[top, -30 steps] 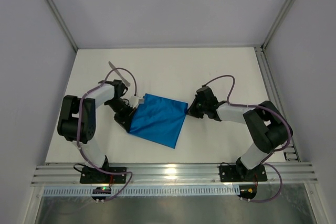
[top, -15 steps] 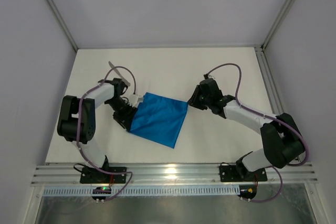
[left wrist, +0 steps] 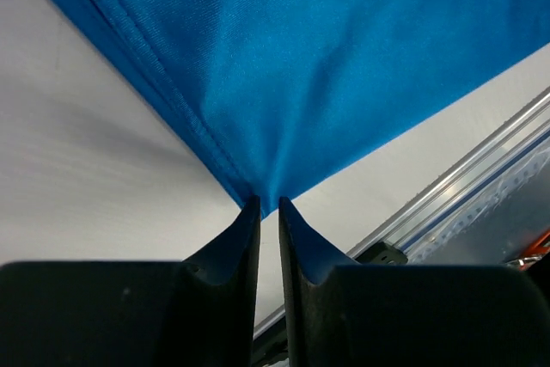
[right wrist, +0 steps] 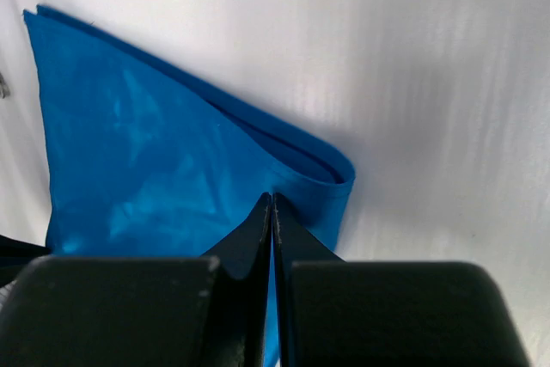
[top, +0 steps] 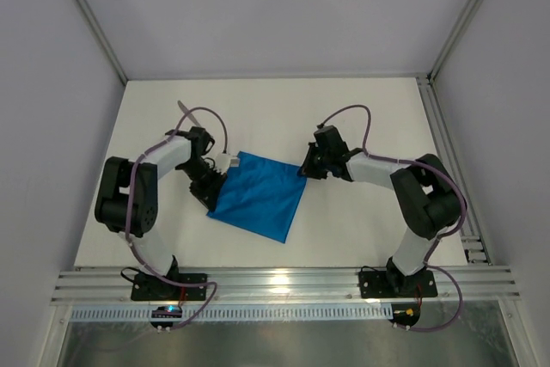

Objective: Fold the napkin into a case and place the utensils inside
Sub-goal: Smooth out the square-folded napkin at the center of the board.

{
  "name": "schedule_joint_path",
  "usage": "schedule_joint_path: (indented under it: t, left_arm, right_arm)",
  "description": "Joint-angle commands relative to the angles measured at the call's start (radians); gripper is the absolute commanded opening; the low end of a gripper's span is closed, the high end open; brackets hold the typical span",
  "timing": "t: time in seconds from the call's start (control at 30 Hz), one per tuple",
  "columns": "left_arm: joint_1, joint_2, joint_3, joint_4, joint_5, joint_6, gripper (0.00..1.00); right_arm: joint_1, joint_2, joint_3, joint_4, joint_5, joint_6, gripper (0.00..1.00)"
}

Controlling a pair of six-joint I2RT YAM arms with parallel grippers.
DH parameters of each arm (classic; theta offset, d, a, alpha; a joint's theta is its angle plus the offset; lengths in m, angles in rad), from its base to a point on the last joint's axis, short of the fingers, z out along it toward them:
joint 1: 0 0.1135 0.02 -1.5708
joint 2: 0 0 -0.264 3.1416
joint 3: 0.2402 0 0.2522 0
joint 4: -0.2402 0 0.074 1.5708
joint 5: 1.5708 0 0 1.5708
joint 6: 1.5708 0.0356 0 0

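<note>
The bright blue napkin (top: 258,197) lies folded into a smaller tilted square in the middle of the table. My left gripper (top: 215,197) is at its left corner. In the left wrist view the cloth (left wrist: 326,58) draws to a point between the nearly closed fingertips (left wrist: 268,202). My right gripper (top: 303,171) is at the napkin's right corner. Its jaws (right wrist: 272,198) are pressed together on the top layer, just inside the folded edge (right wrist: 331,169). One slim silver utensil (top: 183,109) lies behind the left arm, partly under its cable.
White tabletop (top: 361,118) stretches behind and to the right of the napkin. A metal rail (top: 284,281) runs along the near edge and a frame post (top: 438,135) along the right. Both arm bases stand at the near edge.
The right gripper opened briefly and closed again on the napkin. The right gripper shifted a little left along the cloth's corner, and its elbow swung out and back.
</note>
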Motion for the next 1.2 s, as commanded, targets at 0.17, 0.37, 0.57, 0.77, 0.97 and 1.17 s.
schedule_joint_path:
  t: [0.17, 0.37, 0.57, 0.77, 0.97, 1.17]
  left_arm:
    - [-0.025, 0.158, -0.036, 0.122, -0.055, -0.045, 0.13]
    - [-0.026, 0.145, -0.042, 0.128, -0.086, -0.050, 0.12]
    - [-0.026, 0.093, -0.042, 0.106, -0.083, -0.027, 0.16]
    - [-0.026, 0.020, -0.001, 0.070, -0.057, -0.027, 0.27]
    - [-0.025, -0.039, 0.010, 0.022, -0.038, -0.028, 0.34]
    - [-0.019, -0.065, 0.019, -0.016, -0.038, -0.025, 0.38]
  right_arm:
    - [-0.065, 0.010, -0.039, 0.085, 0.029, 0.076, 0.04]
    - [-0.099, 0.035, -0.060, 0.085, 0.025, 0.091, 0.04]
    - [-0.108, 0.008, -0.027, 0.004, 0.048, 0.065, 0.04]
    - [-0.111, -0.088, 0.029, -0.092, 0.069, -0.045, 0.04]
    - [-0.111, -0.109, -0.027, -0.052, 0.000, -0.059, 0.23]
    - [-0.111, -0.059, -0.064, 0.036, -0.108, -0.042, 0.36]
